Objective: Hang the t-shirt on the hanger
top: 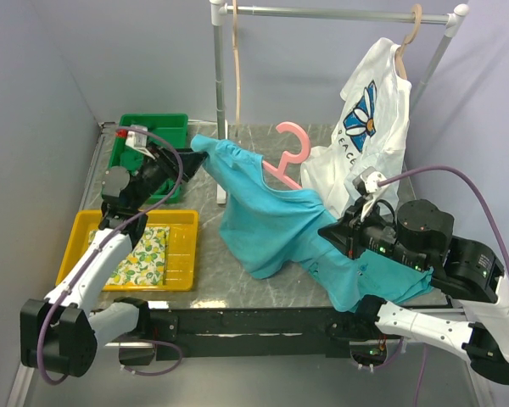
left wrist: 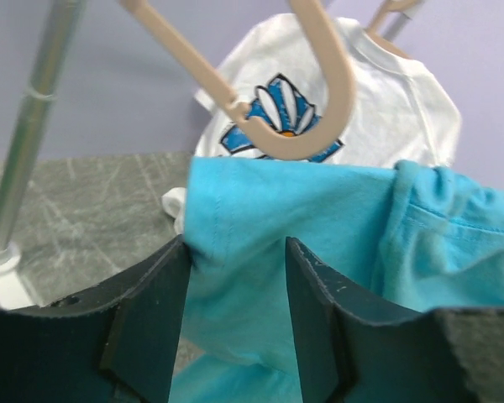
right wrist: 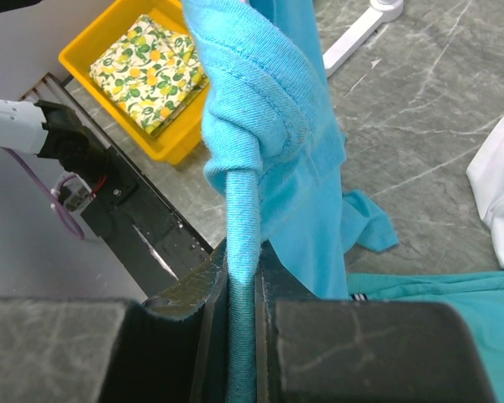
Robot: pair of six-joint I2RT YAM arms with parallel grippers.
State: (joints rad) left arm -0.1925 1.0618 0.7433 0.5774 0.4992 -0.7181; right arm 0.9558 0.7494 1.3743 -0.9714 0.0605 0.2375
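**Operator:** Where is the t-shirt (top: 271, 220), and how is it held?

**Technician:** It spans the table (top: 220, 288) on a diagonal, from near the back-left corner to the near edge on the right, and sags in the middle. The right gripper (right wrist: 242, 260) is clamped on a rolled fold of the cloth. The left gripper (left wrist: 235, 252) has its fingers apart. A cloth edge lies in the gap and is not pinched, as far as the wrist view shows.

**Operator:** Handling properties?

**Technician:** Judge it light, soft and limp, with some stretch. It keeps no shape of its own. Take hold at a stitched hem or the collar band, where doubled cloth should slip less.

**Operator:** And the hanger (top: 280, 172)?

**Technician:** It looks like thin, stiff, smooth plastic. The hook stands up above the cloth, toward the back edge. One arm slopes down to the right into the shirt, and the other is hidden. Its long axis appears to follow the shirt's diagonal.
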